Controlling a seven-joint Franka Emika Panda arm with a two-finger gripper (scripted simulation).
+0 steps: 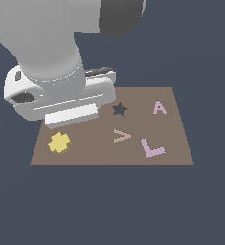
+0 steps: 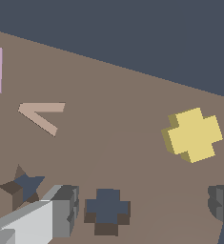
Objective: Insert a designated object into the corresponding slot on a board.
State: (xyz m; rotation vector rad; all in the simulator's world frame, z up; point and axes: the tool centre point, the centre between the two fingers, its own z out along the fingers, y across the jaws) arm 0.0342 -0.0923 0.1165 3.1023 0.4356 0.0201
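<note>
- Block: yellow cross, lying flat on the board near its front corner on the exterior view's left. Nothing touches it. Not in its slot, so the insertion is not yet done by my reading.
- Board: brown panel flat on the dark bench; the block sits on top of it and has not dropped into any cutout.
- Letters: tan V and pink L toward the front edge, pink A nearer the far edge. None belongs to the job.
- Gripper: low over the far side of the board, holding nothing. In the wrist view the fingers stand wide apart with bare board between them, likely spread ready for a grasp.
- Slot: dark cross cutout, between the spread fingers and well apart from the block. Hidden under the hand in the exterior view.
- Star cutout: just beside the hand, toward the far edge; the wrong shape for the block.
</note>
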